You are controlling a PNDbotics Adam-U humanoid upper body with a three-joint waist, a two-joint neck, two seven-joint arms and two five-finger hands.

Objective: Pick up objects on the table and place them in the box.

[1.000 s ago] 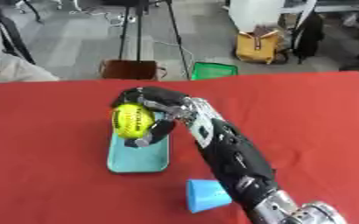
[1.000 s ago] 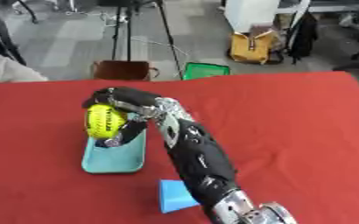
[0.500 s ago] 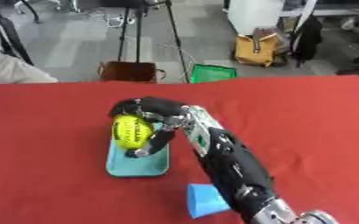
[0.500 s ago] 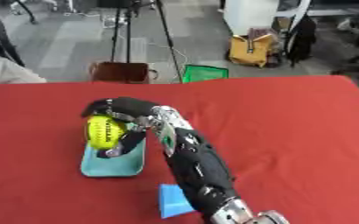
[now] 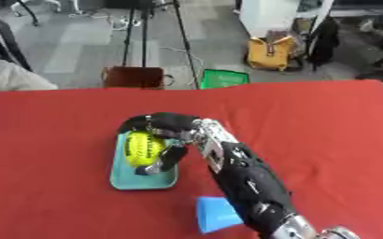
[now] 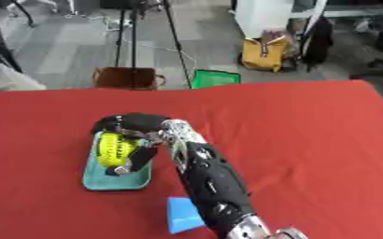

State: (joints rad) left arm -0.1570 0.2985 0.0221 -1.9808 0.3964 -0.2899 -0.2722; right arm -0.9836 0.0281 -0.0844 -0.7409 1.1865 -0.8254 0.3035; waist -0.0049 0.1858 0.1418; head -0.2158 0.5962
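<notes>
The right hand (image 5: 166, 128) curls its fingers and thumb round a yellow ball (image 5: 143, 148) — held over the shallow teal tray (image 5: 138, 179) on the red table (image 5: 325, 126). A blue cup (image 5: 217, 214) lies near the tray's corner — beside the forearm.

The ball (image 5: 143, 148) sits over the tray (image 5: 128, 178) on the table (image 5: 325, 126), a cup (image 5: 216, 214) nearer, to its right.
</notes>
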